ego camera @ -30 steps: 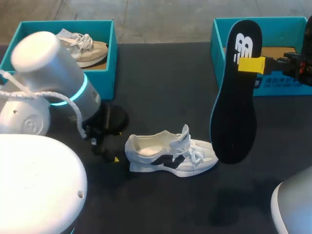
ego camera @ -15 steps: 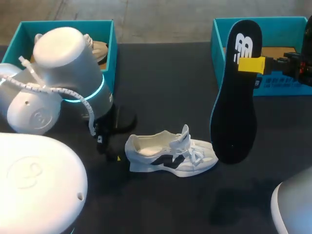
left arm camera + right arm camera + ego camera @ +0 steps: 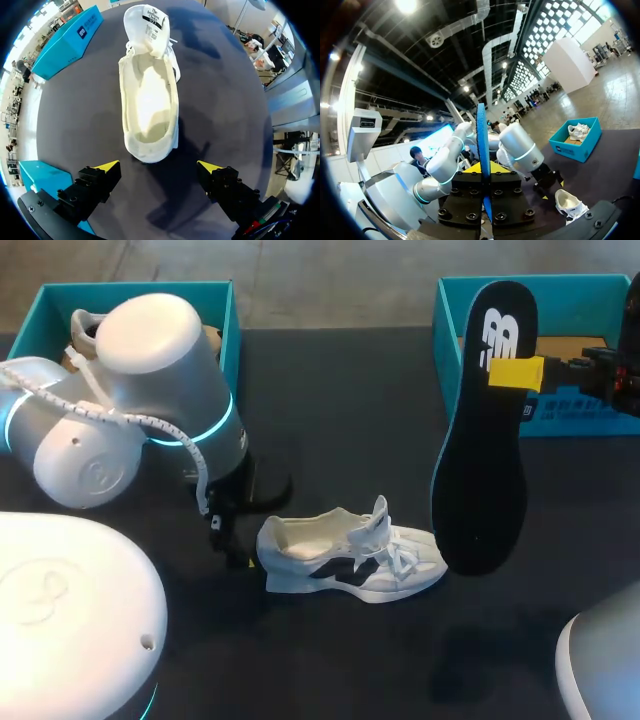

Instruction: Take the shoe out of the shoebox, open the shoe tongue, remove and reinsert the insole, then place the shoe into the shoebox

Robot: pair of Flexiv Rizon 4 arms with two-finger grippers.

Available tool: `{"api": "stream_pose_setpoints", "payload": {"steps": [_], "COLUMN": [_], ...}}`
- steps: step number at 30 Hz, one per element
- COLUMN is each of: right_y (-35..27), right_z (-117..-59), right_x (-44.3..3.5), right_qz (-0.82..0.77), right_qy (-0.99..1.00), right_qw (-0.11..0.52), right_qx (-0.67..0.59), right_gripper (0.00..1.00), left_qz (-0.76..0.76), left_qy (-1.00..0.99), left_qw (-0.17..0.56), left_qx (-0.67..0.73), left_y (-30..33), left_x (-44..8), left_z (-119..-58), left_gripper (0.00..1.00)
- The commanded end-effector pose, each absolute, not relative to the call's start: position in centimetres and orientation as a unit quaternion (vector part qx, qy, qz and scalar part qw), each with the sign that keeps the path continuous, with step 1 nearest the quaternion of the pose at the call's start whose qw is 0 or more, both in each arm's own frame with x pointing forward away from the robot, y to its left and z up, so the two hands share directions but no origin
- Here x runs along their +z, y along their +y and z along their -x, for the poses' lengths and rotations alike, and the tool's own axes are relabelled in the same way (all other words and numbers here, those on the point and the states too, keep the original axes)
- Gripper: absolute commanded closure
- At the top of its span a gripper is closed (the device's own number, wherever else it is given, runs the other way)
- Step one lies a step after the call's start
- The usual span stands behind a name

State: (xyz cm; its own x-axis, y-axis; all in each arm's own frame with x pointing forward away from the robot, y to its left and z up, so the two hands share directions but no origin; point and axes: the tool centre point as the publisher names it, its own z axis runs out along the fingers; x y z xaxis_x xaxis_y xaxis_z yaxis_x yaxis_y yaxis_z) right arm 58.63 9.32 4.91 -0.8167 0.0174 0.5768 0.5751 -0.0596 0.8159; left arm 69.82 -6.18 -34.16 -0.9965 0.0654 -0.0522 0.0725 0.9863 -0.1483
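Note:
A white shoe [image 3: 350, 560] with a dark side stripe lies on the black table, tongue pulled up. In the left wrist view the shoe [image 3: 150, 95] lies toe away, its bare inside showing. My left gripper [image 3: 158, 167] stands open just behind its heel, touching nothing; from above the left gripper [image 3: 232, 545] sits at the heel end. My right gripper [image 3: 515, 372] is shut on a black insole [image 3: 480, 450] that hangs upright above the table, right of the shoe. The right wrist view shows the insole [image 3: 482, 145] edge-on between my right gripper's [image 3: 485, 167] fingers.
A teal shoebox [image 3: 450, 315] stands at the back right, behind the insole. Another teal box [image 3: 222, 350] at the back left holds a beige shoe [image 3: 85, 330], largely hidden by my left arm [image 3: 160, 390].
My left arm has swung right and forward, bringing its open gripper nearer the shoe's heel. The right arm with the insole and the shoe have not moved.

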Motion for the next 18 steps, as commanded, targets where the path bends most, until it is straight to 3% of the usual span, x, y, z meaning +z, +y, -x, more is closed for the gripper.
{"api": "stream_pose_setpoints", "payload": {"steps": [1, 18], "right_y": [9.2, 9.2], "right_z": [-57.8, -57.8], "right_x": [4.6, 4.6], "right_qz": [0.231, 0.231], "right_qy": [-0.652, -0.652], "right_qw": [0.197, 0.197], "right_qx": [-0.694, -0.694], "right_gripper": [1.0, 1.0], "left_qz": [-0.035, -0.043], "left_qy": [0.997, 0.996], "left_qw": [0.023, 0.037], "left_qx": [-0.071, -0.075], "left_y": [-6.6, -8.0], "left_x": [-34.5, -33.0], "left_z": [-70.1, -70.6], "left_gripper": [0.0, 0.0]}}
